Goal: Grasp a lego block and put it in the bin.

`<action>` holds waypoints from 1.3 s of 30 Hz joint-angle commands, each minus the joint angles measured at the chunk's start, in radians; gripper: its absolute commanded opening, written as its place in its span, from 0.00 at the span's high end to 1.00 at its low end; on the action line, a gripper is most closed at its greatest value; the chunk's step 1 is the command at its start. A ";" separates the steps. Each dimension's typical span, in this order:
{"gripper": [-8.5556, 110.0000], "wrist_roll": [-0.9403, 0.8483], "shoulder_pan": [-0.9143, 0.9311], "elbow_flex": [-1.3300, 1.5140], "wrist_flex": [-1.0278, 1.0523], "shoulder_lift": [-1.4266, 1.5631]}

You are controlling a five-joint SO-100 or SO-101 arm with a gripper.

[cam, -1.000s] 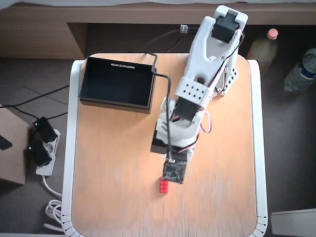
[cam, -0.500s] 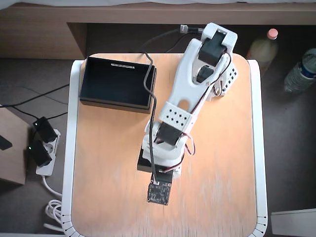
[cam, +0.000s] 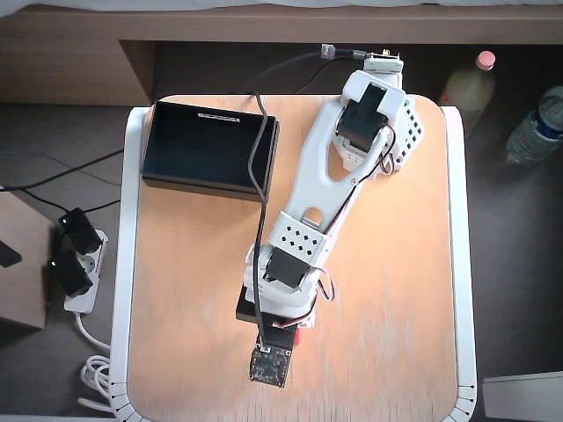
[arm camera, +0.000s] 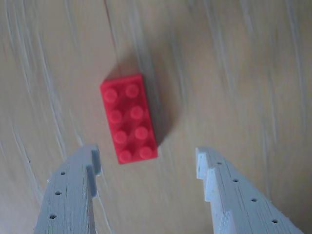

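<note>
Gripper [arm camera: 146,168]: spread wide, empty, fingers either side of block's near end w/o touching, prob. to straddle it.
Lego block [arm camera: 128,117]: flat on counter [cam: 185,290], studs up, slightly skewed.
Bin [cam: 209,146]: far corner, well apart, empty.

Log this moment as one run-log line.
phase: approach | gripper: open, above table | lego block: flat, ungrasped, just ahead of fingertips | bin: empty
</note>
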 commanded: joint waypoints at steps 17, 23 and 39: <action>0.76 -0.044 -0.075 -0.141 -0.066 -0.067; 0.76 -0.043 -0.077 -0.161 -0.078 -0.094; 0.88 -0.040 -0.075 -0.187 -0.078 -0.133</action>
